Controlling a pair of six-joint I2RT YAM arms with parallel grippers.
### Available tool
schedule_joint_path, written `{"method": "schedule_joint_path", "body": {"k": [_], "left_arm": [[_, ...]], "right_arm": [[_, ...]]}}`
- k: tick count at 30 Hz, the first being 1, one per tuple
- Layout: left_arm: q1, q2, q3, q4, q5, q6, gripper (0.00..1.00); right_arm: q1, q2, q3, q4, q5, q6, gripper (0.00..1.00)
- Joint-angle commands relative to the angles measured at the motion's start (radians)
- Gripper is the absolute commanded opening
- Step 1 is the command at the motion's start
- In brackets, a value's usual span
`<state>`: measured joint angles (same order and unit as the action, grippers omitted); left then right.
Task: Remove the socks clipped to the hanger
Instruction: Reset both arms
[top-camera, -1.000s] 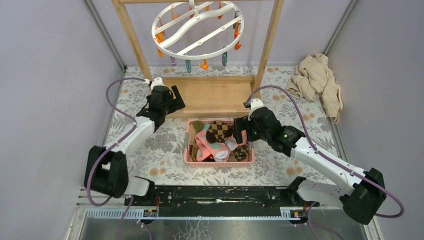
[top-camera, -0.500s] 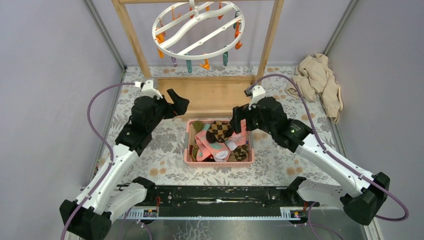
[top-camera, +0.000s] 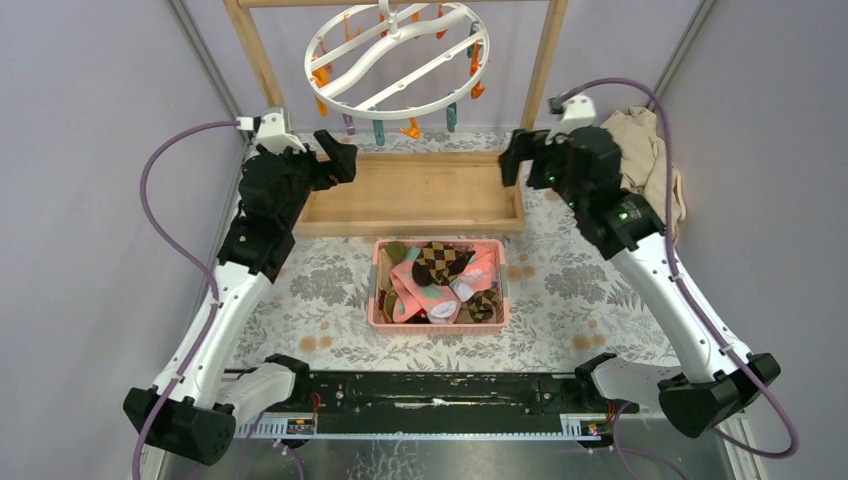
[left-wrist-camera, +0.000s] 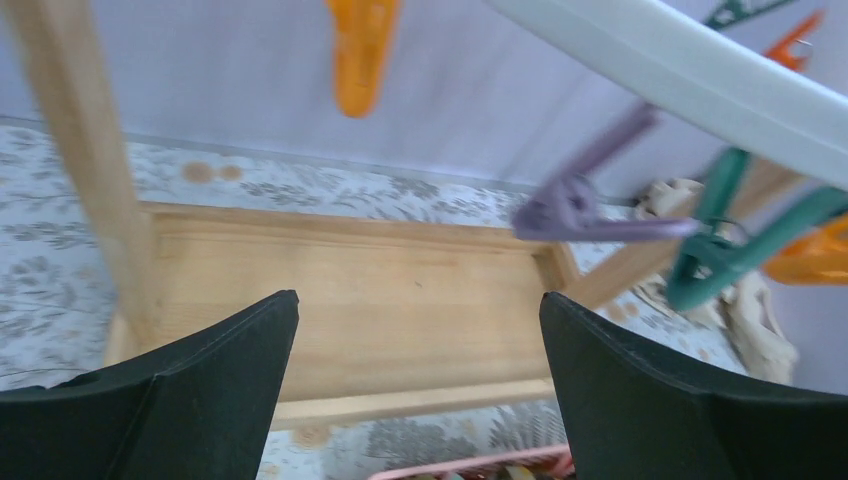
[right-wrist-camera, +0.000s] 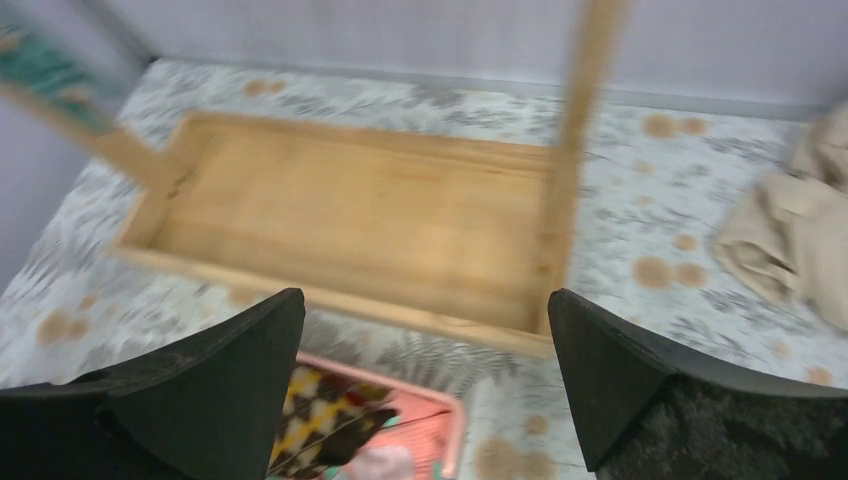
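My left pincer (top-camera: 338, 158): jaws spread wide, holding nothing, raised near the rack's (top-camera: 258, 60) left post, below the hanger (top-camera: 395, 62). My right pincer (top-camera: 510, 158): also wide apart, nothing in it, by the right post. Socks (top-camera: 437, 280) lie heaped in the pink basket (top-camera: 372, 300), just in front of the wooden tray (top-camera: 420, 195). Wrist views are blurred; the purple clip (left-wrist-camera: 580, 205) seems to hang free.
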<state>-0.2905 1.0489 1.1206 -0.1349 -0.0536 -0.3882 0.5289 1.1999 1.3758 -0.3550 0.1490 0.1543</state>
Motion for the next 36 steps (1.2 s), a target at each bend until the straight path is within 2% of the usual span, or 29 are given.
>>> {"method": "schedule_joint_path", "body": {"k": [1,8,14,19,25,31,32,36], "left_arm": [[0.034,-0.035,-0.046,0.081,-0.087,0.092,0.98],[0.037,-0.111,-0.302,0.237,-0.141,0.081,0.98],[0.037,-0.152,-0.569,0.43,-0.122,0.146,0.98],[0.059,-0.1,-0.718,0.575,-0.187,0.198,0.98],[0.106,0.054,-0.785,0.729,-0.23,0.245,0.98],[0.185,0.239,-0.847,1.002,-0.098,0.304,0.98],[0.191,0.262,-0.819,0.962,-0.085,0.304,0.99],[0.214,0.354,-0.786,1.051,-0.058,0.323,0.98]], "right_arm": [[-0.182,-0.046,-0.001,0.025,-0.039,0.034,1.0],[-0.277,-0.128,-0.201,0.125,0.02,0.062,1.0],[-0.327,-0.207,-0.509,0.286,0.046,0.114,1.0],[-0.353,-0.268,-0.804,0.475,0.17,0.122,1.0],[-0.356,-0.308,-0.979,0.67,0.253,0.123,1.0],[-0.356,-0.332,-1.06,0.768,0.304,0.113,1.0],[-0.356,-0.343,-1.077,0.799,0.312,0.109,1.0],[-0.356,-0.378,-1.139,0.884,0.368,0.079,1.0]]}}
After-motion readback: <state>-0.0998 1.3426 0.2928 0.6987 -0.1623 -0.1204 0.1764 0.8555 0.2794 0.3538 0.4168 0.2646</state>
